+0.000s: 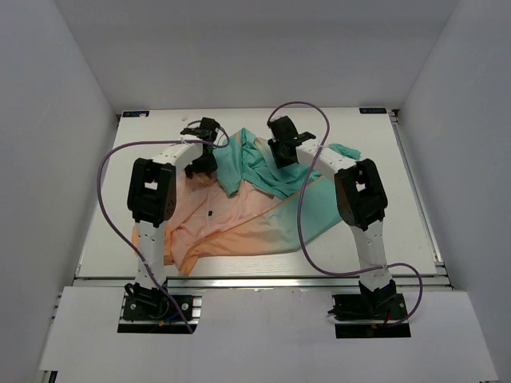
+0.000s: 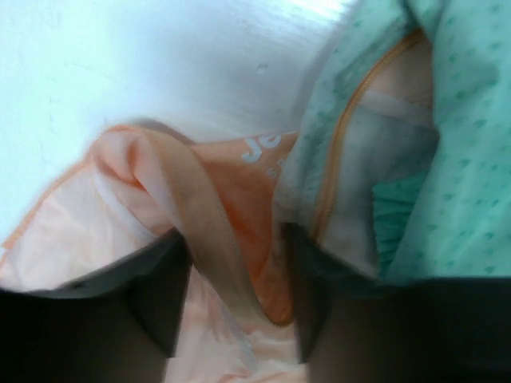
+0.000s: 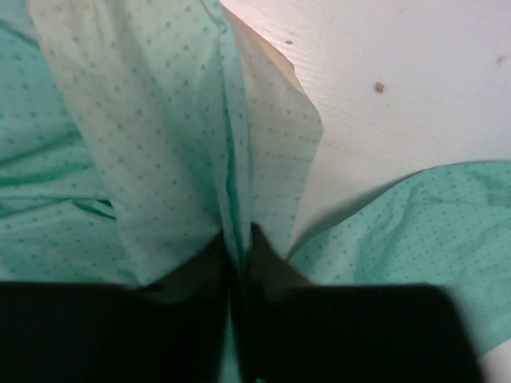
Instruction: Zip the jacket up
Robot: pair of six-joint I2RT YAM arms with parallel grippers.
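Observation:
The jacket lies crumpled mid-table, peach-orange at the left and front, teal-green at the back right. My left gripper hovers over its peach back-left part. In the left wrist view that gripper is open, its fingers standing on either side of a raised peach fold, with an orange zipper line running along the teal panel to the right. My right gripper is shut on a lifted teal front edge. The folded teal fabric runs straight down into the right gripper.
The white table shows bare to the right and at the far left. White walls enclose the back and both sides. Purple cables loop above both arms. A teal sleeve end lies beyond the right forearm.

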